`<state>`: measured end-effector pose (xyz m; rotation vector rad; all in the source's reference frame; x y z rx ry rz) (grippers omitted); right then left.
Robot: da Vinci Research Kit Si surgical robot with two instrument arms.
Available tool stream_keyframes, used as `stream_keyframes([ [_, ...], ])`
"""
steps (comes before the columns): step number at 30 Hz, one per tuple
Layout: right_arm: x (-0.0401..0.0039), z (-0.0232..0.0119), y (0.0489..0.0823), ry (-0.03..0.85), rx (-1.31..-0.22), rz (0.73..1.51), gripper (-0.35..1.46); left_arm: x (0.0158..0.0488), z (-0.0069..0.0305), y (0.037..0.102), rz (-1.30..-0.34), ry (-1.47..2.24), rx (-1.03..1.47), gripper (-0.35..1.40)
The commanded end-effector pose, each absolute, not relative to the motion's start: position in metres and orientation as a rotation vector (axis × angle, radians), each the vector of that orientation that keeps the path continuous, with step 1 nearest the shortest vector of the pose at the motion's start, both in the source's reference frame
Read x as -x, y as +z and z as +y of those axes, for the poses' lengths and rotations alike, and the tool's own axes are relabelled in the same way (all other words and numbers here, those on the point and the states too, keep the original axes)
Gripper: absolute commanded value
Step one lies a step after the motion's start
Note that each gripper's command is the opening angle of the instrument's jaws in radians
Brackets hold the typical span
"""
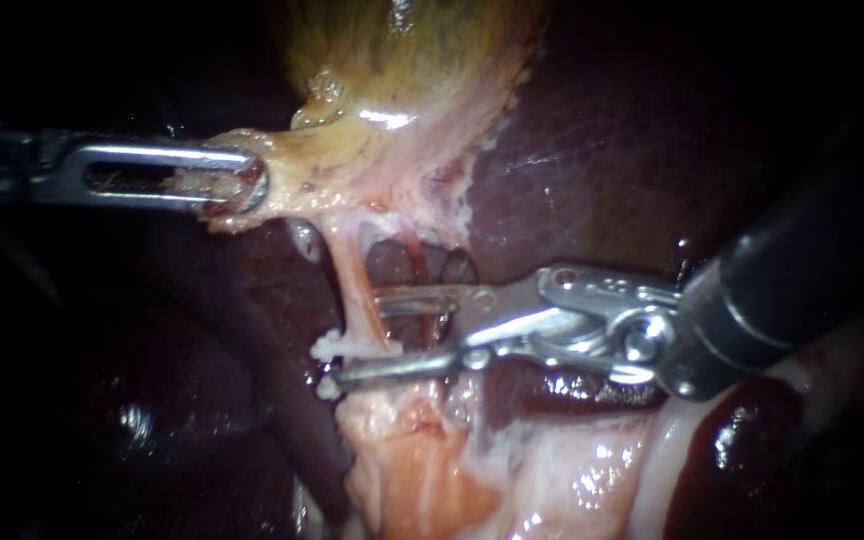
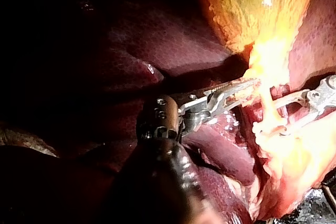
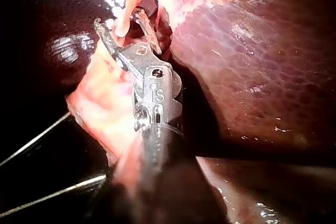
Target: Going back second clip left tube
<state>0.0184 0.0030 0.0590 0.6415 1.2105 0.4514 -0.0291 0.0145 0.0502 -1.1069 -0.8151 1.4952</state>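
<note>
Two instruments engaged: left instrument (image 1: 247, 180), jaws clamped on the gallbladder (image 1: 392, 80) edge; right instrument (image 1: 360, 338), jaws apart, straddling the left tube (image 1: 350, 270) below, so the retreat step seems in hand, calling for a straight, snag-free pull-back.

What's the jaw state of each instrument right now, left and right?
Left instrument: jaws shut on the gallbladder.
Right instrument: jaws open, with the left tube between them.
</note>
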Motion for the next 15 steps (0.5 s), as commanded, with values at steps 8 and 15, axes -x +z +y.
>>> stream_keyframes([
  [8, -0.0094, 0.0058, 0.0564, 0.367, -0.582, 1.209, 0.50, 0.0289, 0.0146, 0.0500, -0.817, 1.496, 1.108, -0.35],
  [15, -0.0058, 0.0067, 0.0566, 0.339, -0.554, 1.191, 0.50, 0.0292, 0.0149, 0.0501, -0.816, 1.494, 1.107, -0.35],
])
